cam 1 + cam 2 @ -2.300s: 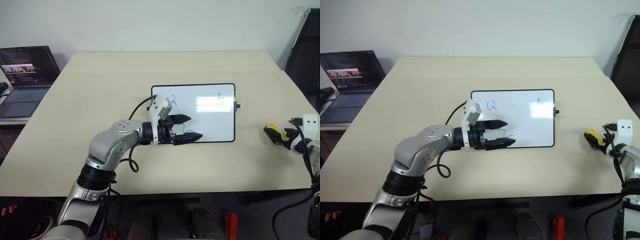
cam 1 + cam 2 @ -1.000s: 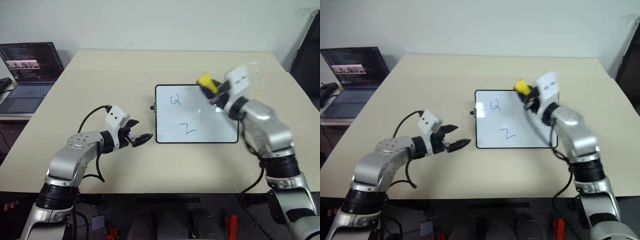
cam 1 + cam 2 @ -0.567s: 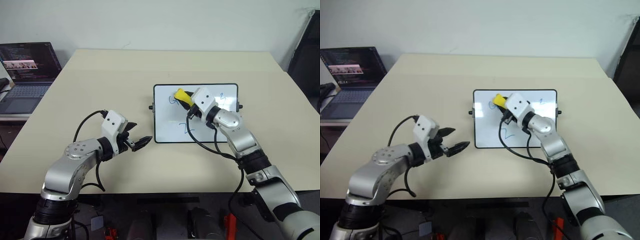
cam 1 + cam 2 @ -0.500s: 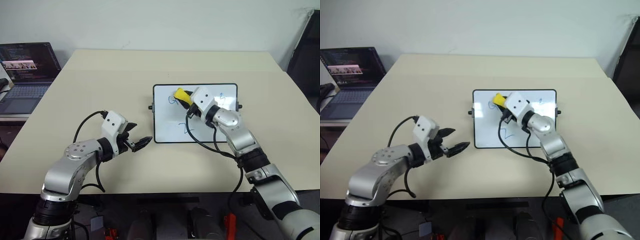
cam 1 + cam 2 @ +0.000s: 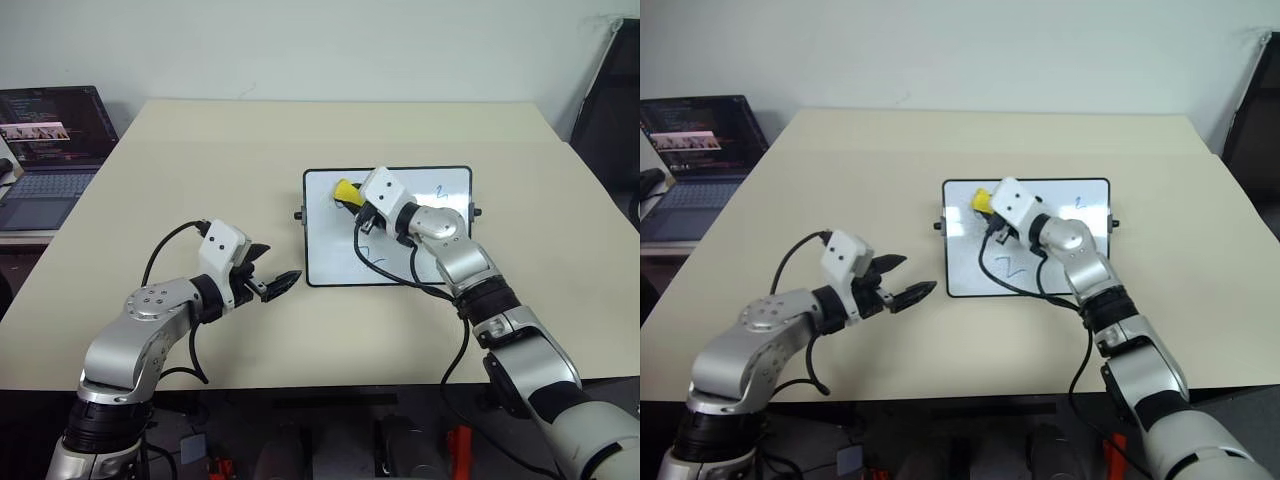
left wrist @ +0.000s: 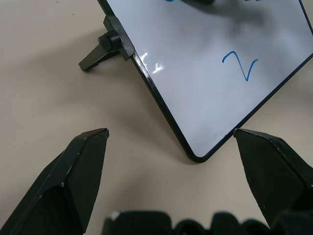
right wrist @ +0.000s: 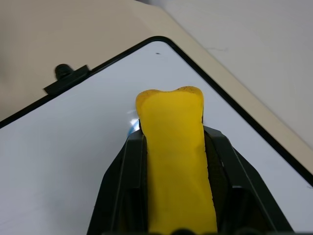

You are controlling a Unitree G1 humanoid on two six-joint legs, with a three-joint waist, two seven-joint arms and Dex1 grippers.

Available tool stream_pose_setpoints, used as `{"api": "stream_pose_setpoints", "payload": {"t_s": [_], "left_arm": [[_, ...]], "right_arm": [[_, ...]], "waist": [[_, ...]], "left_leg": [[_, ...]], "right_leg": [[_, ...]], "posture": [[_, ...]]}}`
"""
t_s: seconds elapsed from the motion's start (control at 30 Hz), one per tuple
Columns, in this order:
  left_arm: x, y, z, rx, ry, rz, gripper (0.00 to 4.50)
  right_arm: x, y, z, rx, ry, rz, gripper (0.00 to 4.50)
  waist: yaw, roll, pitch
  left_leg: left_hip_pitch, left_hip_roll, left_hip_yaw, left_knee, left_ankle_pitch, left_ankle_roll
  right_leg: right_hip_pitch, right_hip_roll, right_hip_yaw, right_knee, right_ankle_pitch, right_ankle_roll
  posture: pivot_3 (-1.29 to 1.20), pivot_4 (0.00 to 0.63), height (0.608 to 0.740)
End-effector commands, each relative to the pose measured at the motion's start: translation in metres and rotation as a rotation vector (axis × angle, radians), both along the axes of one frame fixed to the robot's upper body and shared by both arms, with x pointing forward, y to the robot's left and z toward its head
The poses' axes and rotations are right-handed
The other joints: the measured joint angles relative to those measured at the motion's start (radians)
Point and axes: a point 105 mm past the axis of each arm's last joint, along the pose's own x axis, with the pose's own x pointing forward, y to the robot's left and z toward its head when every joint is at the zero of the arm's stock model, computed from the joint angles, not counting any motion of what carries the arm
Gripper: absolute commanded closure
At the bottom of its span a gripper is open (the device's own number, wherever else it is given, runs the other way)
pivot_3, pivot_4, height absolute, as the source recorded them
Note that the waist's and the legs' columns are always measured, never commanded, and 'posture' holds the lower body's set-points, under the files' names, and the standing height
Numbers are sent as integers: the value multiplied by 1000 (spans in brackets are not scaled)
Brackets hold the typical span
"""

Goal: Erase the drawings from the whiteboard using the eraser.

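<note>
Now our right gripper [image 7: 168, 147] pinches the yellow eraser [image 5: 346, 190] between its fingers over the whiteboard's [image 5: 440, 262] far-left corner, tip forward for wiping the blue drawings [image 6: 239, 64]. Our left gripper [image 5: 272, 278], fingers spread, hovers beside the board on the tabletop [image 5: 200, 160], apparently clear of the wiping.

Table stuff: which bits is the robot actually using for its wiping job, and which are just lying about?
In use: whiteboard, blue drawings, yellow eraser clamped in the right gripper.

Lying about: laptop; the open left gripper is idle beside the board.
</note>
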Motion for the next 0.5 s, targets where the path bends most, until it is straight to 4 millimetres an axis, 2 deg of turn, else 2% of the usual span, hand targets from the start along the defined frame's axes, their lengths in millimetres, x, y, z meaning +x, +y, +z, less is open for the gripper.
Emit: {"api": "stream_pose_setpoints", "payload": {"t_s": [0.03, 0.13, 0.37, 0.5], "left_arm": [[-1, -2, 14, 3, -59, -9, 0], [0, -3, 14, 4, -59, -13, 0], [1, -5, 14, 5, -61, -24, 0], [3, -7, 15, 4, -65, -30, 0]], "right_arm": [[-9, 2, -13, -51, 25, 40, 3357], [-8, 0, -13, -48, 19, 25, 3357], [11, -12, 13, 26, -63, -101, 3357], [19, -20, 20, 46, -84, -166, 3363]], "waist": [[0, 0, 0], [0, 0, 0], [0, 0, 0], [0, 0, 0]], "left_leg": [[0, 0, 0, 0, 0, 0], [0, 0, 0, 0, 0, 0], [1, 0, 0, 0, 0, 0], [0, 0, 0, 1, 0, 0]], "right_leg": [[0, 0, 0, 0, 0, 0], [0, 0, 0, 0, 0, 0], [0, 0, -1, 1, 0, -1], [1, 0, -1, 1, 1, -1]], "posture": [[0, 150, 740], [0, 150, 740], [0, 150, 740], [0, 150, 740]]}}
